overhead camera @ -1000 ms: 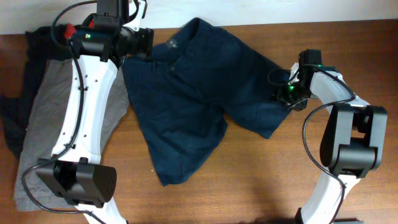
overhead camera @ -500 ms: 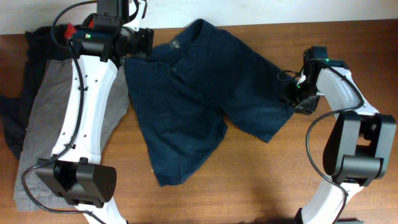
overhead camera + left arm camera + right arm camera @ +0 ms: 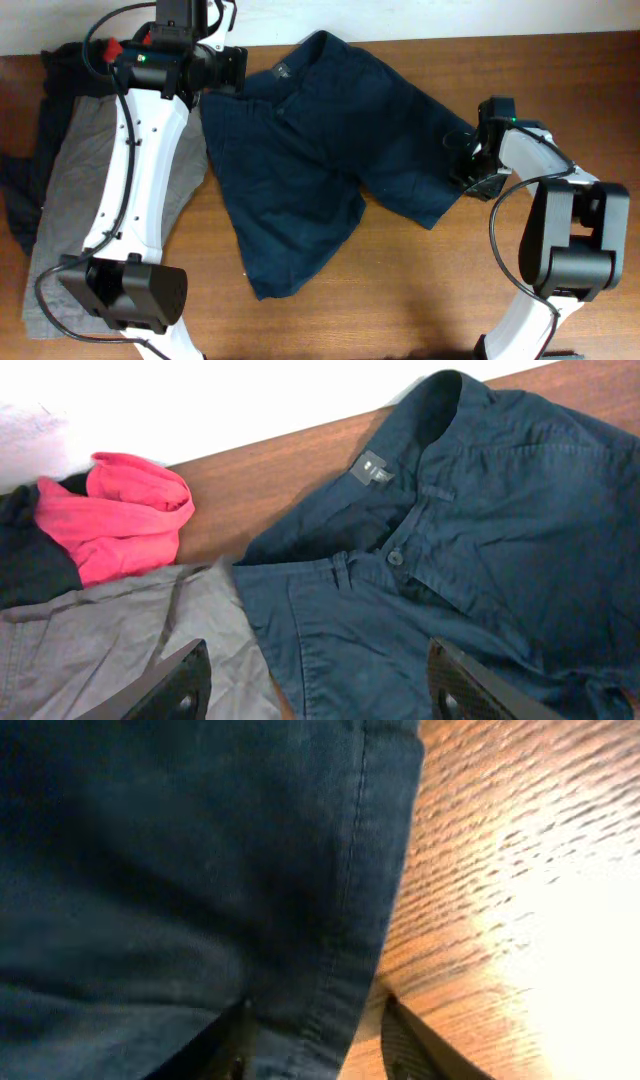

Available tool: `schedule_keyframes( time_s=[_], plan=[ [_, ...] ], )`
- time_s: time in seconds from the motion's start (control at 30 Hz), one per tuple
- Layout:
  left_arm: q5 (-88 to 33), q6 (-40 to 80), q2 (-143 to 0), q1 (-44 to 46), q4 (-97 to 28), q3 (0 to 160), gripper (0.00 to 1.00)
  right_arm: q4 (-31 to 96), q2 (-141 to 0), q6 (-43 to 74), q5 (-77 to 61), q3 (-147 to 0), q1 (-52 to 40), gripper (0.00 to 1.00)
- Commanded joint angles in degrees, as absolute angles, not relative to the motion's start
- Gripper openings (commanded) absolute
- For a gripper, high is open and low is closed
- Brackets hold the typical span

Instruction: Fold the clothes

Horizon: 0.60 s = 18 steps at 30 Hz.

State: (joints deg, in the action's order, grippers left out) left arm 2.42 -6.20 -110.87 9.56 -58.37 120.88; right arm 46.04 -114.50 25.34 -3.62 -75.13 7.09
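Far-left pile: a black piece [image 3: 18,200] and a grey piece [image 3: 70,190] are seen lying crumpled at the table's left end, the grey one partly covered by the left arm in the overhead view.
Shown best by the left wrist: a red-orange piece [image 3: 120,510] is bunched in soft rolls near the white wall [image 3: 250,400], touching the black cloth and the grey piece's far edge.
Left pincer: the left gripper [image 3: 320,685] is held wide apart above the place where the grey cloth meets the waistband; nothing is held between its dark fingers [image 3: 185,680].
Task's main thing: the navy shorts [image 3: 300,160] are spread flat across the middle of the wooden table [image 3: 420,300], waistband toward the far edge, the two legs fanned toward the near side and the right.
Waistband detail: a small label [image 3: 370,465] and a dark button [image 3: 395,557] are made out only from the left wrist — from above the label is a pale speck.
Fabric: a matte woven cloth, lightly creased, with stitched seams.
Right pincer: the right gripper [image 3: 318,1040] is set at the hem of the right leg, its fingers [image 3: 405,1040] drawn fairly narrow on either side of that hem; a sliver of wood is seen between hem and one finger, and whether the cloth is pinched cannot be told.
Shown by the right wrist alone: the hem's line of stitching and the rippled wood grain — washed out by glare at the right.
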Motion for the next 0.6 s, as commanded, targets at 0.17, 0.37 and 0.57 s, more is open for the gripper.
schedule_keyframes(
  time_s=[0.17,0.37,0.57],
  plan=[
    [2.79,-6.26,-110.67,9.69,-58.63,121.43,0.69,35.83,-113.78,27.97,-1.74,-70.17,6.96,0.04],
    [2.76,-6.24,-110.67,9.69,-58.59,121.43,0.69,20.99,-114.06,26.13,4.54,-70.17,9.15,0.04],
    [2.35,-5.8,-110.67,9.74,-58.54,121.43,0.69,4.6,-115.9,21.98,1.83,-70.19,16.05,0.03]
  ],
)
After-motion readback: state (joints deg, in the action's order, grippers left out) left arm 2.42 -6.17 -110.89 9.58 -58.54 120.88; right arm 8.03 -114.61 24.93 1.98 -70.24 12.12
